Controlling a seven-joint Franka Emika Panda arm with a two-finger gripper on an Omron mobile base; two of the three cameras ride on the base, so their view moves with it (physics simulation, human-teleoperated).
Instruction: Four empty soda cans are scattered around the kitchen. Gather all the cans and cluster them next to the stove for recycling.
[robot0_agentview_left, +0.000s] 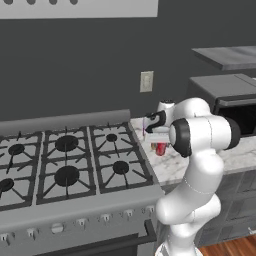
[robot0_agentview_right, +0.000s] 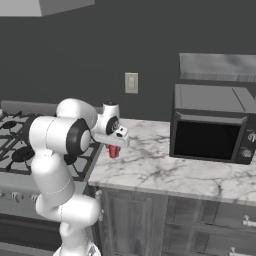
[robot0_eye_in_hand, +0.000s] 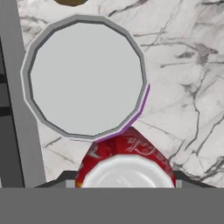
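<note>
Beside the stove (robot0_agentview_left: 70, 165), on the marble counter (robot0_agentview_right: 165, 170) to its right, the gripper (robot0_agentview_right: 114, 145) hangs with its jaws closed around a red soda can (robot0_agentview_right: 114, 151), held upright by its upper body just above or at the stone; whether the base touches cannot be told. From the hand view the red can (robot0_eye_in_hand: 127, 157) sits right against a purple-sided can (robot0_eye_in_hand: 87, 76) whose silver top faces the camera, standing close to the range's edge. Empty cans like these are judged light, thin-walled and smooth, easy to dent or let slip, so a moderate squeeze across the middle of the cylinder suits best. Further right stands the microwave (robot0_agentview_right: 212, 125), door closed, contents unseen.
</note>
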